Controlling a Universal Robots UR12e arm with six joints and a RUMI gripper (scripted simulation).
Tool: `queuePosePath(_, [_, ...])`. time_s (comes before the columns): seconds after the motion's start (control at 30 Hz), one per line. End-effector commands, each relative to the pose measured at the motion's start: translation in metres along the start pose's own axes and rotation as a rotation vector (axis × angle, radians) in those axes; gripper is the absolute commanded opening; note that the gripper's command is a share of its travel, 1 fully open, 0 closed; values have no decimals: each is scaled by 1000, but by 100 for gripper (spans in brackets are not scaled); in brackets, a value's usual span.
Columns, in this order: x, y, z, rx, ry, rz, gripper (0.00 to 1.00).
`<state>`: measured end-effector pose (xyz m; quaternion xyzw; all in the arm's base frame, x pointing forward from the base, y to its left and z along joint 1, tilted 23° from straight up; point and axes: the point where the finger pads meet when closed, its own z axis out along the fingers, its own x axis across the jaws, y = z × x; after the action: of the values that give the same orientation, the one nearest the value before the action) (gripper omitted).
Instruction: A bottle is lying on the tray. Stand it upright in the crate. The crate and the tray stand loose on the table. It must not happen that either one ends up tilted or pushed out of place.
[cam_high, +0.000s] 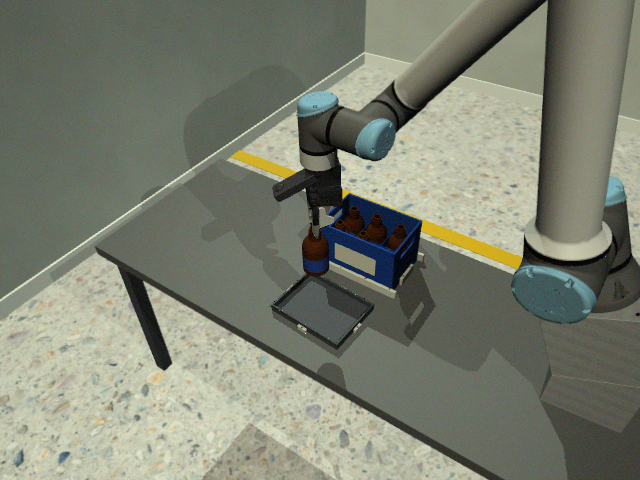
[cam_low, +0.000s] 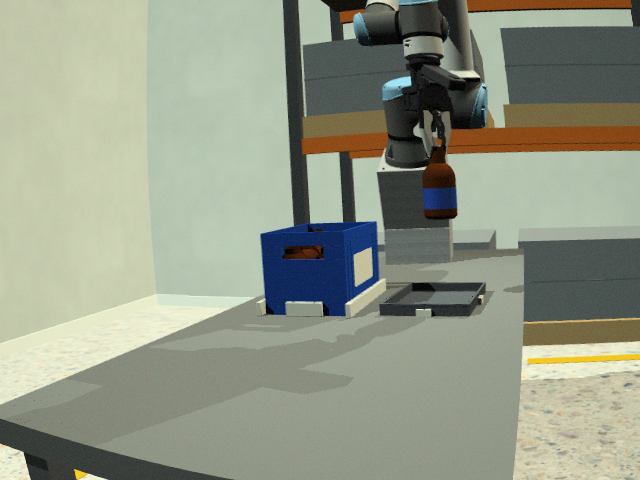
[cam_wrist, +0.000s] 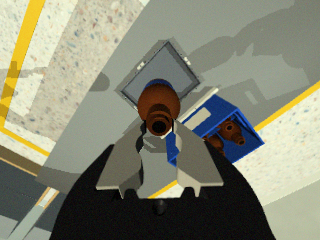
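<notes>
My gripper (cam_high: 314, 223) is shut on the neck of a brown bottle (cam_high: 315, 253) with a blue label. The bottle hangs upright, high above the dark tray (cam_high: 322, 308), which holds nothing. In the exterior view the bottle (cam_low: 439, 190) hangs well above the tray (cam_low: 433, 298) and to the right of the blue crate (cam_low: 320, 267). The wrist view looks down the fingers onto the bottle's mouth (cam_wrist: 159, 107), with the tray (cam_wrist: 159, 75) below and the crate (cam_wrist: 215, 131) to the right. The crate (cam_high: 373, 242) holds several upright brown bottles.
The crate stands on a cream base (cam_high: 382, 285) next to the tray. The table's edge lies just beyond the tray (cam_high: 248, 330). A shelf rack (cam_low: 516, 129) and the arm's base (cam_high: 578, 268) stand at the table's end.
</notes>
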<state>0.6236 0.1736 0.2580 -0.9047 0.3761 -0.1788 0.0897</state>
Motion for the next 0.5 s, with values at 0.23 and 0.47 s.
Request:
queuePosePath(0.23, [4, 9, -1, 1, 1, 0, 0])
queuePosePath(0.47, [8, 19, -1, 1, 1, 0, 0])
